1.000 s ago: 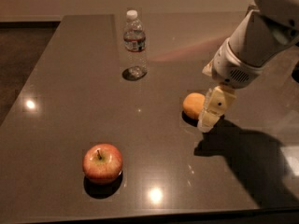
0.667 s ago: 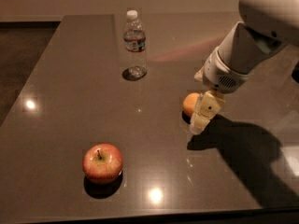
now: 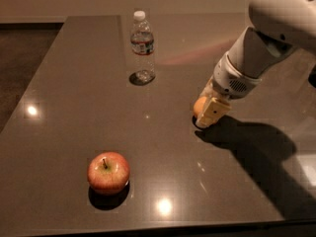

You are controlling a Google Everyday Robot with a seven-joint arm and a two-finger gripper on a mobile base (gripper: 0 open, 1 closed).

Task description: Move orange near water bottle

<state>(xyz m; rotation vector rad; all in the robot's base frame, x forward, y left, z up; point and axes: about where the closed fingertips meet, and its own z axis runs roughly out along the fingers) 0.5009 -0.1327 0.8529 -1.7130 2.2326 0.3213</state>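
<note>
The orange (image 3: 199, 105) lies on the dark table (image 3: 74, 98) right of centre, mostly covered by my gripper (image 3: 211, 111). The gripper has come down on it from the right and is low at the table surface, so only the orange's left side shows. The water bottle (image 3: 142, 46), clear with a white cap and a dark label band, stands upright at the back of the table, well to the left of and behind the orange.
A red-yellow apple (image 3: 108, 172) with a stem sits near the front edge at the left. My white arm (image 3: 266, 48) reaches in from the upper right and casts a dark shadow (image 3: 261, 157) on the table's right part.
My gripper has moved left and down from just right of the orange onto it. The orange, bottle and apple have kept their places.
</note>
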